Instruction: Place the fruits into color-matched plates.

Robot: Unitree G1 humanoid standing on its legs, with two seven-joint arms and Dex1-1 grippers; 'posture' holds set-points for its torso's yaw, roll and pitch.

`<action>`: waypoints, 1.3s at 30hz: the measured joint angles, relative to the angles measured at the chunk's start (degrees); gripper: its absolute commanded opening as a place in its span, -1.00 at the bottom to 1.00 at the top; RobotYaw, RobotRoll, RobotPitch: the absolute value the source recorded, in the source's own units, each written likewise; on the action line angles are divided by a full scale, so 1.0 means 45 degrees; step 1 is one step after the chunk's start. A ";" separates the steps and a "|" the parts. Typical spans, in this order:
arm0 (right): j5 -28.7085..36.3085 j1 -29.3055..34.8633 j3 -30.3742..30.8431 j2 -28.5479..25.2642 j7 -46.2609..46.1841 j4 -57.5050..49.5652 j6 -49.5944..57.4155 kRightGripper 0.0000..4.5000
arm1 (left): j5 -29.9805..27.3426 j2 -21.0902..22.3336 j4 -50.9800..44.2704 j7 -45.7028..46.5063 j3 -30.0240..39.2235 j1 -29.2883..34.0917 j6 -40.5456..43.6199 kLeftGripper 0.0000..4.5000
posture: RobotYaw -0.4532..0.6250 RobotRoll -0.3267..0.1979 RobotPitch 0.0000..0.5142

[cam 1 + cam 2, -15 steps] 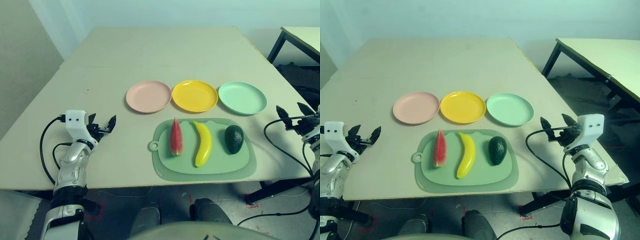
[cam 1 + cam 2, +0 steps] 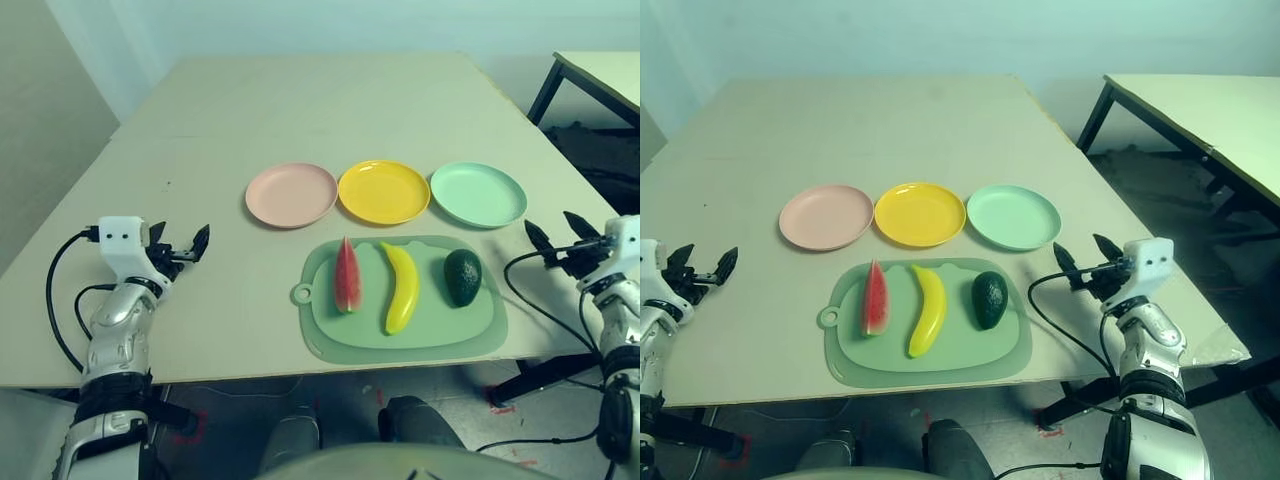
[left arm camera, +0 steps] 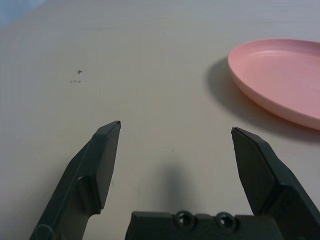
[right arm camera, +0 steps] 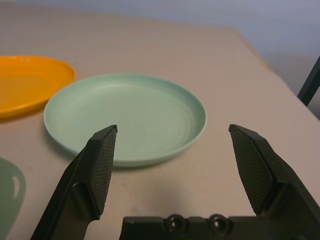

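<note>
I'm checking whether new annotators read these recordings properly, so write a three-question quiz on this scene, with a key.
1. True or false: the toy banana lies between the watermelon wedge and the toy avocado.
2. Which plate is in the middle of the row: pink, yellow or mint green?
3. Fill in the blank: all three fruits rest on the green cutting ____, so none is on a plate yet.

Key: 1 true; 2 yellow; 3 board

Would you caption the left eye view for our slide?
Watermelon, banana and avocado on a green board, three plates beyond, both grippers open.
</note>
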 measured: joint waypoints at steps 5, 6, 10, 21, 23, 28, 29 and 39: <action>0.0025 0.0490 0.0433 0.0046 0.0634 -0.1269 0.0695 0.98 | -0.2248 0.1209 -0.1526 -0.4350 -0.0112 -0.0338 0.0924 1.00 | -0.38 0.25 -0.88; 0.0049 0.0678 0.0484 -0.0034 0.0808 -0.1653 0.0920 0.98 | -0.2592 0.1679 -0.1893 -0.5322 -0.0316 -0.0396 0.1258 1.00 | -0.41 0.25 -0.90; 0.0457 0.1405 0.0567 -0.0977 0.1643 -0.3489 0.2568 0.98 | -0.3604 0.3671 -0.2872 -0.9150 -0.1014 -0.0643 0.2753 1.00 | -0.44 0.25 -0.91; -0.1801 0.0218 0.3447 -0.4732 0.4442 -0.5315 0.3449 0.98 | -0.3440 0.4548 -0.4007 -1.3734 -0.3338 -0.1737 0.2921 1.00 | -0.57 0.25 -0.88; -0.2502 -0.0441 0.4503 -0.5077 0.5440 -0.5730 0.2665 0.98 | -0.3382 0.4277 -0.3834 -1.3842 -0.3468 -0.2019 0.2746 1.00 | -0.57 0.25 -0.87; -0.3738 -0.2428 0.7102 -0.5442 0.8457 -0.6318 0.0408 0.98 | -0.2946 0.3928 -0.3296 -1.4142 -0.3754 -0.2194 0.2258 1.00 | -0.53 0.25 -0.89; -0.3978 -0.2982 0.7571 -0.5346 0.8944 -0.6333 0.0041 0.98 | -0.2894 0.3845 -0.3236 -1.4151 -0.3768 -0.2213 0.2188 1.00 | -0.51 0.25 -0.89; -0.5045 -0.5852 1.0616 -0.4475 1.0108 -0.5096 -0.3362 0.98 | -0.2679 0.3577 -0.3312 -1.3788 -0.3824 -0.2178 0.1885 1.00 | -0.43 0.25 -0.91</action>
